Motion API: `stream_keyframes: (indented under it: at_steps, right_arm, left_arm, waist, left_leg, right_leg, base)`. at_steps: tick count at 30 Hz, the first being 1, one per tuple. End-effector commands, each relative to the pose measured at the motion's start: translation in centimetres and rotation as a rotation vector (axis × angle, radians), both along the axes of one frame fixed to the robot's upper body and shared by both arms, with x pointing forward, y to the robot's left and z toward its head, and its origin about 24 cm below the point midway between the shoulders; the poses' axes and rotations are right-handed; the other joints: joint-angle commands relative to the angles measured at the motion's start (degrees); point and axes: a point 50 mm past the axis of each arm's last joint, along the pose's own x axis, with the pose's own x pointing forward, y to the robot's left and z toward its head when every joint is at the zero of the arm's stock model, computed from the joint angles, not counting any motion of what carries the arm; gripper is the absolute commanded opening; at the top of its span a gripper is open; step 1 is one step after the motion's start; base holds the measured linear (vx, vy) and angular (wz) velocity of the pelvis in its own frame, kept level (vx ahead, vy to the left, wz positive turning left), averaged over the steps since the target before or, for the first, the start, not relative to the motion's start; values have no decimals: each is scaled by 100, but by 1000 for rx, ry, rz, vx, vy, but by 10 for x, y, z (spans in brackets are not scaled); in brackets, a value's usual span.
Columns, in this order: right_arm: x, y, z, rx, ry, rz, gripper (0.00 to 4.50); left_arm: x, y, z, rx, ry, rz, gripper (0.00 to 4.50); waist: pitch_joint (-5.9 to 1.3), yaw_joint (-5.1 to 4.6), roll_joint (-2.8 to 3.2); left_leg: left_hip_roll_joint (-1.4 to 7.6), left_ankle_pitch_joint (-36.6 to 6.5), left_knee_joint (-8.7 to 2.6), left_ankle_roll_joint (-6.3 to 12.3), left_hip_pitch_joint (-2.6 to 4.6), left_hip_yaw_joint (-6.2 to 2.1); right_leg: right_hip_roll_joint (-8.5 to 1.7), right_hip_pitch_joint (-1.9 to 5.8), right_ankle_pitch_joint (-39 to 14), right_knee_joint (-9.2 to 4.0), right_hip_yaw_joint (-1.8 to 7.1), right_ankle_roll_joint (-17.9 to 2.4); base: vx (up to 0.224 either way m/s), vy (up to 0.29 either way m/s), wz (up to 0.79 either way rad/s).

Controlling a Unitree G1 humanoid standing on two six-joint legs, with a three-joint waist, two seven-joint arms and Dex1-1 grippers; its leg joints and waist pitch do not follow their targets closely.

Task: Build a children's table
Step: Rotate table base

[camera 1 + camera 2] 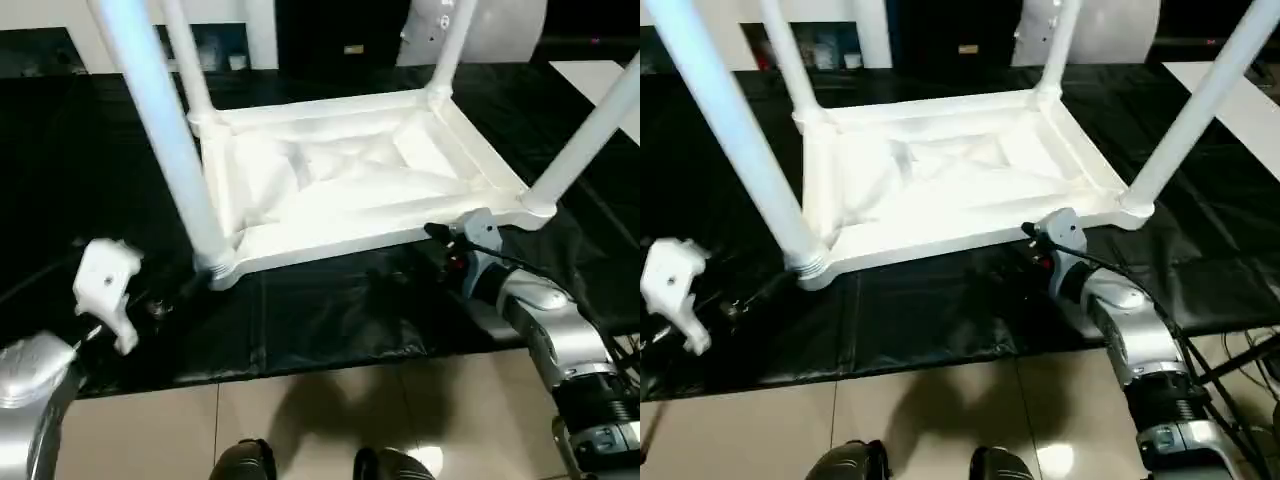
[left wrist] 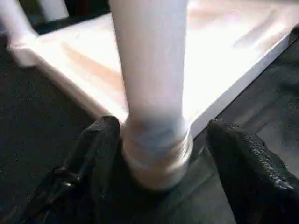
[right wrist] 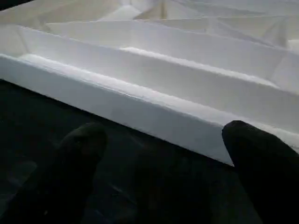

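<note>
Left pincer (image 2: 161, 154) apart around near-corner leg (image 1: 165, 140), right pincer (image 3: 163, 154) apart facing children's table (image 1: 350, 180) edge

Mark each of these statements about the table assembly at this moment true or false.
1. The white plastic children's table lies upside down on the black-covered work table. True.
2. Only two white tube legs are in its sockets. False: four legs stand in the corner sockets.
3. The left gripper straddles the base of the near-left leg. True.
4. The right gripper is clamped on the table's rim. False: its fingers stand open in front of the rim.
5. The table stands on its legs on the floor. False: the legs point upward.
</note>
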Motion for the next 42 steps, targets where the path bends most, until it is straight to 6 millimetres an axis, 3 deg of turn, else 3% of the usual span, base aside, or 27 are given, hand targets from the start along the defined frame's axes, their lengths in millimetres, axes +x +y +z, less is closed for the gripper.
stream_keyframes:
  at_steps: [1,2,3,4,9,10,12,17,18,19,21,25,27,29,34,36,42]
  right_arm:
    - [-5,5,-5,5,46,15,450]
    - [-6,9,-10,-6,76,6,450]
    - [-3,11,-15,-24,93,-34,450]
    - [-1,12,-17,-36,100,-64,450]
    - [7,17,-23,-45,126,-143,450]
    - [13,20,-24,-45,126,-170,450]
    - [16,22,-25,-45,127,-186,450]
    - [27,29,-19,-22,103,-220,450]
    - [28,31,-18,-20,102,-219,450]
    - [31,40,-14,-18,95,-199,450]
    - [32,43,-13,-16,90,-190,450]
    - [35,50,-11,-17,78,-172,450]
    - [36,52,-11,-20,74,-164,450]
    - [37,58,-10,-26,68,-145,450]
    - [41,61,-8,-29,59,-146,450]
    - [43,64,-7,-25,55,-137,450]
    - [46,59,-5,-30,43,-167,450]
  left_arm:
    - [3,-5,3,-28,1,-61,369]
    - [12,-9,6,-44,1,-99,391]
    - [23,-14,7,-45,0,-117,391]
    - [29,-17,7,-40,-1,-125,399]
    - [40,-30,10,-114,24,-204,399]
    - [40,-39,12,-145,38,-264,399]
    - [40,-44,13,-163,46,-306,399]
    - [26,-60,14,-209,111,-465,399]
    - [23,-63,14,-214,123,-494,399]
    - [4,-80,11,-234,188,-630,399]
    - [-4,-88,9,-241,210,-674,399]
    - [-12,-107,7,-265,229,-738,399]
    - [-13,-113,7,-276,229,-751,399]
    - [-17,-131,7,-305,224,-785,399]
    - [-10,-154,7,-305,183,-762,399]
    - [-3,-162,9,-299,152,-747,399]
    - [17,-162,10,-227,95,-633,399]
  waist:
    - [-404,-3,48]
    - [-405,-17,15]
    - [-418,-11,26]
    - [-425,-1,30]
    - [-475,-16,21]
    - [-489,-23,33]
    - [-471,-21,43]
    - [-446,-28,38]
    - [-446,-31,22]
    - [-454,-48,-15]
    - [-454,-85,7]
    - [-425,-144,-17]
    - [-420,-147,-22]
    - [-418,-150,-26]
    - [-425,-168,-69]
    - [-440,-152,-65]
    - [-481,-143,-50]
  left_leg:
    - [363,-1707,-486,43,197,-222]
    - [355,-1664,-492,53,182,-220]
    - [331,-1614,-467,61,210,-196]
    - [335,-1593,-469,23,194,-215]
    - [344,-1217,-444,30,168,-201]
    - [334,-1133,-423,53,164,-188]
    - [343,-1227,-431,12,178,-189]
    - [363,-1528,-459,-123,194,-200]
    - [362,-1520,-464,-112,193,-196]
    - [362,-1464,-467,-106,170,-195]
    - [364,-1351,-475,-72,129,-210]
    - [354,-1437,-460,-42,159,-180]
    - [356,-1487,-463,-73,162,-185]
    - [360,-1554,-460,-108,171,-193]
    - [357,-1356,-448,-11,135,-181]
    - [349,-1260,-431,41,150,-167]
    - [340,-845,-404,203,130,-160]
  right_leg:
    - [-490,155,-1808,-479,356,-1037]
    - [-487,168,-1786,-486,356,-1031]
    - [-489,135,-1786,-494,368,-1037]
    - [-522,166,-1852,-488,364,-1040]
    - [-517,207,-1289,-416,362,-1165]
    - [-530,217,-1148,-393,361,-1285]
    - [-536,202,-1310,-415,355,-1318]
    - [-535,195,-1644,-428,358,-1230]
    - [-524,197,-1618,-432,363,-1192]
    - [-527,214,-1535,-399,362,-1217]
    - [-530,247,-1430,-378,354,-1235]
    - [-515,213,-1695,-437,369,-1187]
    - [-522,212,-1816,-447,370,-1152]
    - [-528,207,-1968,-463,371,-1079]
    - [-523,232,-1715,-455,378,-1096]
    - [-518,224,-1597,-453,381,-1108]
    - [-491,273,-880,-374,354,-1254]
  base:
    - [0,0,0]
    - [0,0,0]
    - [0,0,0]
    - [0,0,0]
    - [0,0,0]
    - [0,0,0]
    - [0,0,0]
    - [0,0,0]
    - [0,0,0]
    - [0,0,0]
    - [0,0,0]
    - [0,0,0]
    - [0,0,0]
    - [0,0,0]
    - [0,0,0]
    - [0,0,0]
    - [0,0,0]
